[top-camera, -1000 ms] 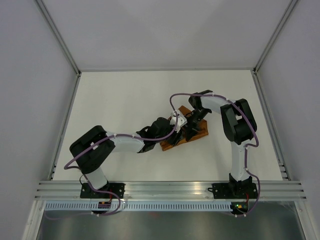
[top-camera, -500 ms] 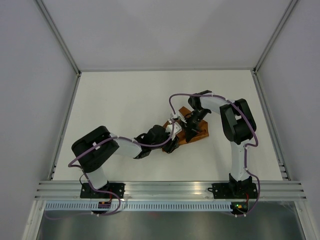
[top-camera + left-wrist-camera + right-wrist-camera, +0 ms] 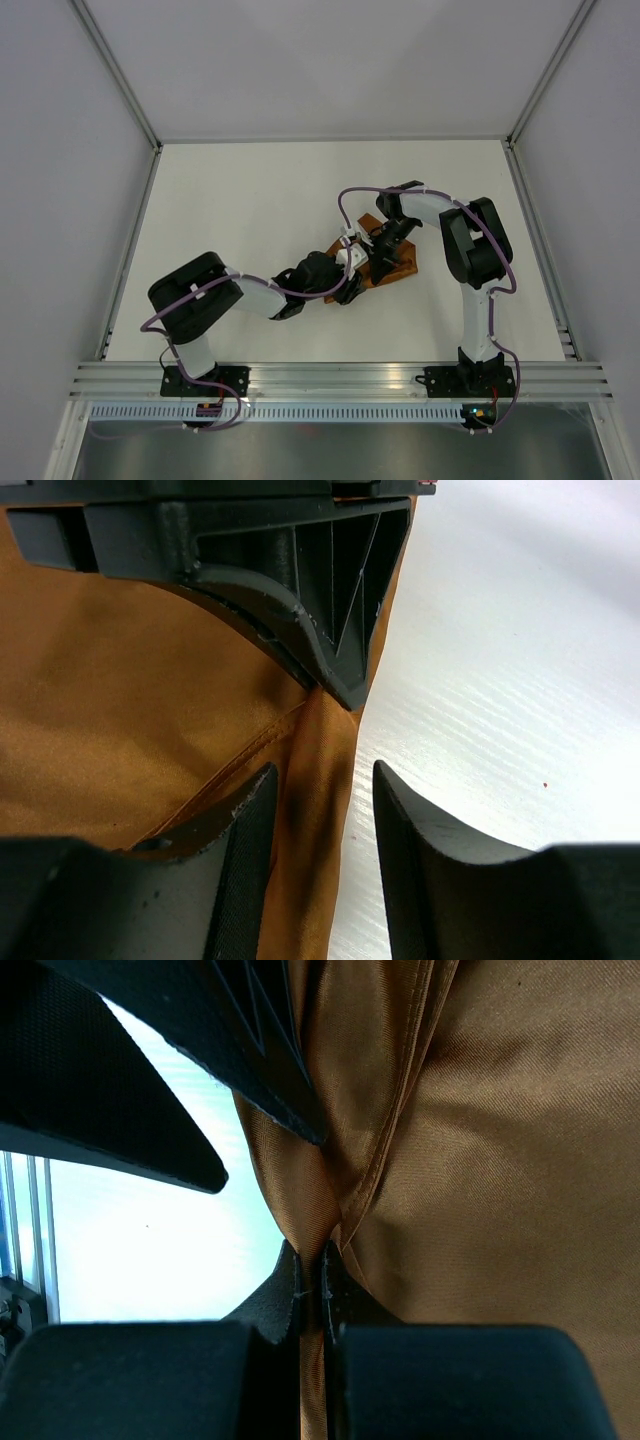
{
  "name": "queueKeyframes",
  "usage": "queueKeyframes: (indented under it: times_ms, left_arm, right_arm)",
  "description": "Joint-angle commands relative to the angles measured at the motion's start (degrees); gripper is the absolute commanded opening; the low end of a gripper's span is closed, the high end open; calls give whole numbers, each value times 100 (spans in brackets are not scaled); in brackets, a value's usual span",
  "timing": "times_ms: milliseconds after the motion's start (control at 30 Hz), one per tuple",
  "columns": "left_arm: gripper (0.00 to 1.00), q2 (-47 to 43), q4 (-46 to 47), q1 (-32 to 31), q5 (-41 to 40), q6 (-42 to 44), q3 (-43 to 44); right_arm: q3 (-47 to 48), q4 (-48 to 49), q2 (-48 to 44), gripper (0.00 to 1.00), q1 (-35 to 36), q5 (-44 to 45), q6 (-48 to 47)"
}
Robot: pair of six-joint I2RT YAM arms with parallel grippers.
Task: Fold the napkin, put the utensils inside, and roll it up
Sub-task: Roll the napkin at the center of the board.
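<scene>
This is a robotics lab test cell, not anybody's home. A bare white tabletop [image 3: 250, 200] is boxed in by plain pale grey wall panels [image 3: 60, 150] and silver aluminium frame posts [image 3: 115, 72]. A ribbed aluminium rail [image 3: 340, 378] runs along the near edge. Bolted there are a white-and-black left robot arm [image 3: 255, 292] and its right twin [image 3: 478, 320], trailing purple cables [image 3: 340, 205].

Left gripper [image 3: 348, 286] pulled back toward near table edge, off middle of rust-brown square fabric napkin [image 3: 398, 266], now at its near-left end. Left arm elbow shifted right and nearer. Napkin's near-left corner, exposed a second ago, now mostly covered; visible cloth patch smaller.
</scene>
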Motion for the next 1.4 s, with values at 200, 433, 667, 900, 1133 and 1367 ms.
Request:
queueKeyframes:
  times_ms: [200,433,667,900,1133,1367]
  left_arm:
    - [45,447,690,-41,292,-154,253]
    - [25,641,629,-41,345,-260,324]
    - [2,667,58,-41,319,-462,491]
    - [2,790,-364,-41,424,-874,535]
    - [2,781,-1357,-32,556,-1192,894]
    - [2,957,-2421,20,950,-1394,1361]
  right_arm:
    - [-105,467,169,0,65,202,-112]
    - [-192,650,107,0,65,255,29]
    - [-649,1582,-507,35,66,483,801]
    - [-1123,2486,-1324,44,31,642,1750]
    - [-1852,3507,-2185,45,-286,826,2445]
    - [-2248,4052,-2810,50,-830,773,2875]
